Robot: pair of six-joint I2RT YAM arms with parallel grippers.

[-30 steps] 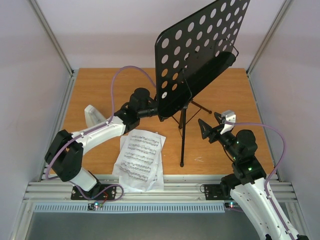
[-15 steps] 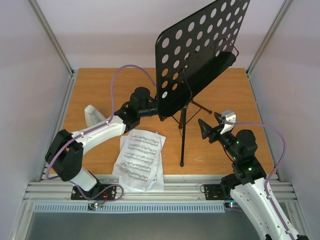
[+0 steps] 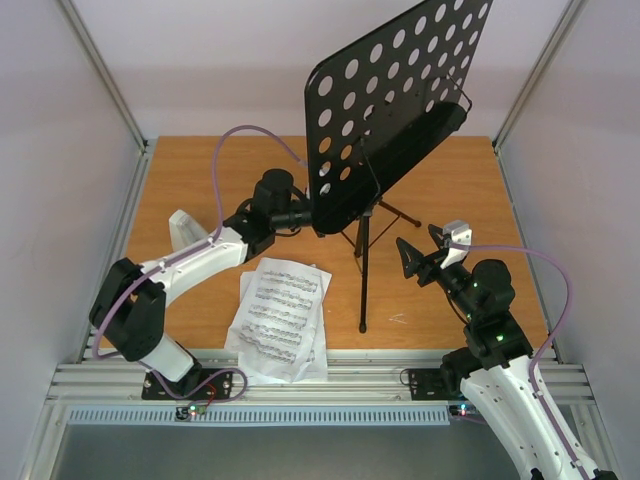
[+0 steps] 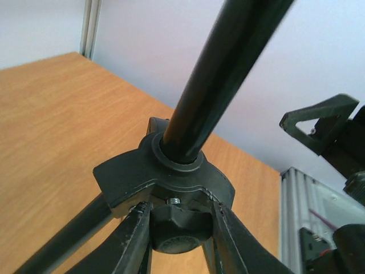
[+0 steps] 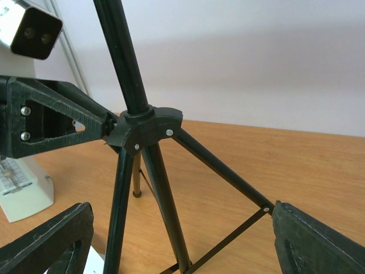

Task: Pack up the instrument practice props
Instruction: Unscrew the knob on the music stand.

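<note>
music stand [image 3: 390, 150] hub in left hand [image 3: 300, 216] grasp | right hand [image 3: 420, 248] released, nearby

I see an orange-brown wooden counter [image 3: 470, 190] with visible grain, enclosed by plain white walls [image 3: 50, 200] on 3 sides. 2 silver metal posts [image 3: 100, 75] rise from its back corners. A ribbed aluminium rail [image 3: 330, 378] runs along its near edge.

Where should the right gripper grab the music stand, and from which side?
The music stand's pole just above the tripod hub, from the robot's right: it's slim, round and bare there, and the left gripper holds the hub's left side.
</note>
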